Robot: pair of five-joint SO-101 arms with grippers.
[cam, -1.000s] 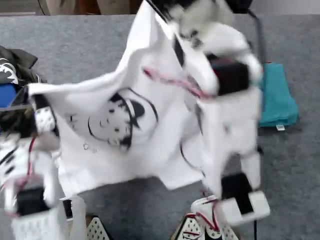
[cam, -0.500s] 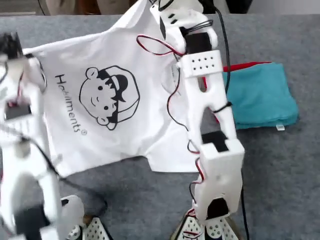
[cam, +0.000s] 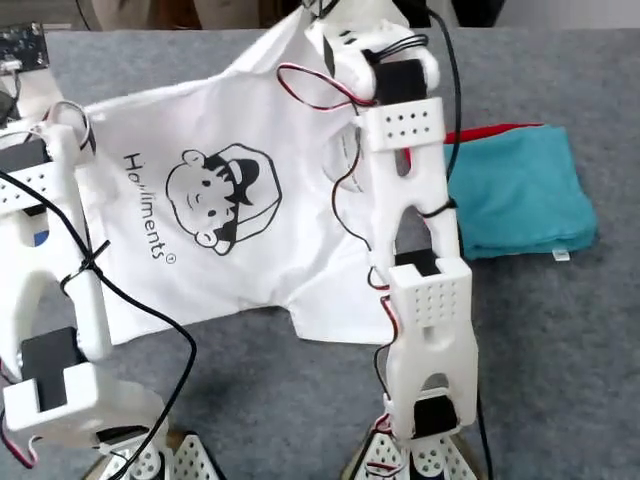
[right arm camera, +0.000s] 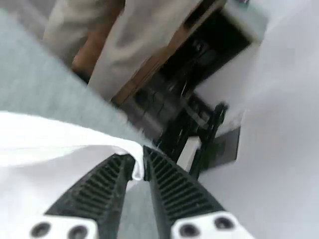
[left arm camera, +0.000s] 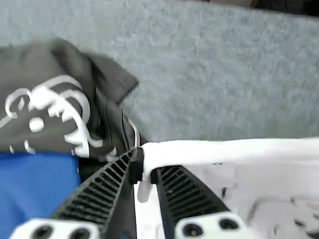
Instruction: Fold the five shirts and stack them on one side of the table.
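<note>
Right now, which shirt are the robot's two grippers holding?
The white shirt with the cartoon face: left gripper and right gripper pinch it. The teal shirt and dark shirt lie untouched.

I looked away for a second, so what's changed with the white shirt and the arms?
Both arms moved lower, bringing the white shirt from a lifted, crumpled bundle into a wide spread. Both sets of jaws are shut on the shirt's edge, which was held before too. The folded teal shirt stayed put.
</note>
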